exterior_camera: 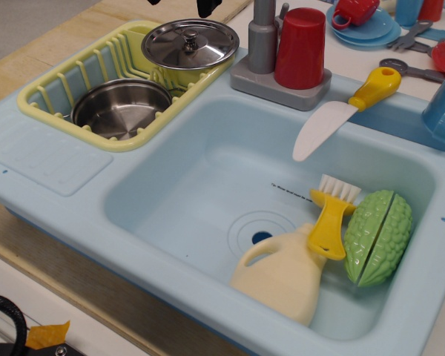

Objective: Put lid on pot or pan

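The lid (190, 43), round shiny steel with a small knob, lies at the far end of the yellow dish rack (44, 93), resting on the rack's rim. The pot (121, 107), shiny steel with a dark inside, sits open in the near end of the same rack, just in front and to the left of the lid. Only two black fingertips of my gripper (179, 4) show at the top edge, above the lid and clear of it. They stand apart with nothing between them.
The light blue sink basin (208, 170) holds a cream bottle (282, 274), a yellow brush (330, 219) and a green vegetable (378, 237). A grey tap (263, 37), a red cup (300, 48) and a yellow-handled knife (341, 111) stand behind the basin.
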Controlling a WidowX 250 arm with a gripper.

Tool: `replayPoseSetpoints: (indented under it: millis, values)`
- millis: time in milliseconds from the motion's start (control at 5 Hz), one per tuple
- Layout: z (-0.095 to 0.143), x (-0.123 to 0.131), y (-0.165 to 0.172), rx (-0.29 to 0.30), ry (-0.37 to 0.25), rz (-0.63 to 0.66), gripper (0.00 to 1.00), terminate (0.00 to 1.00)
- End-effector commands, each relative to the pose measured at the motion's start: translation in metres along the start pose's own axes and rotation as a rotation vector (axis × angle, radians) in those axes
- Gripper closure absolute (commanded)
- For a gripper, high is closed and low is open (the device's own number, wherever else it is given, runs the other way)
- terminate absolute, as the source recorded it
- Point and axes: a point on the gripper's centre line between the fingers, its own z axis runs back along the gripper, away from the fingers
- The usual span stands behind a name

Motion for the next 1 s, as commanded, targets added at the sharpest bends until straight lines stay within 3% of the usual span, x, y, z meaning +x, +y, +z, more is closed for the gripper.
replayPoseSetpoints:
  millis: [0,400,800]
  values:
    - [0.000,0.000,0.000,0.000,0.000,0.000,0.00,0.00]
    - [-0.022,0.006,0.007,-0.023,-0.018,0.095,0.00,0.00]
    - [-0.031,0.014,0.012,-0.044,0.003,0.075,0.00,0.00]
